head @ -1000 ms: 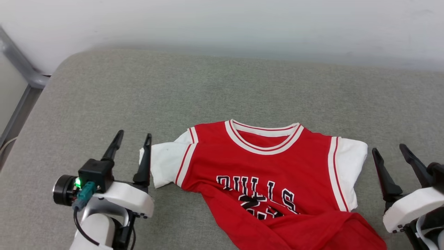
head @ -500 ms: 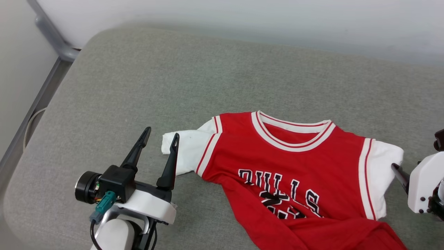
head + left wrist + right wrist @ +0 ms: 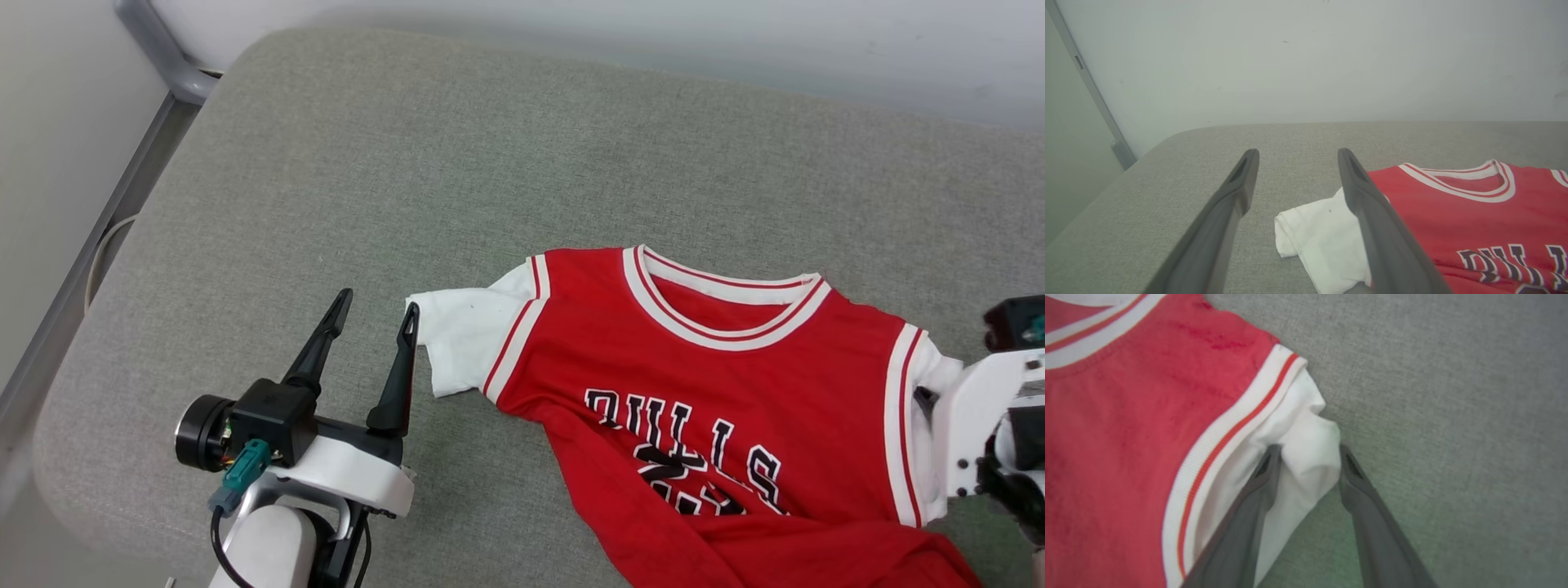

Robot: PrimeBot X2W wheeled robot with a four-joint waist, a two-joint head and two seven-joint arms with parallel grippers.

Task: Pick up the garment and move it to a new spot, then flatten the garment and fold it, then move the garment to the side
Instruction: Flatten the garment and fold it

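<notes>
As garment point(image 3: 718, 384) lies face-up, hem rumpled, near right on cushion point(image 3: 408, 163) | left pincer point(image 3: 380, 302) wide open, empty, beside left sleeve point(image 3: 461, 335) | right pincer point(image 3: 1309, 451) half-closed astride right sleeve point(image 3: 1306, 428), grip unconfirmed | likely sleeve holds for spreading flat

cushion point(image 3: 490, 147): grey woven fabric, rounded corner at the far left
wall point(image 3: 653, 33): pale, plain, behind the cushion
metal bar point(image 3: 163, 55): grey, left of the cushion
cable point(image 3: 96, 255): white loop beside the cushion's left edge
</notes>
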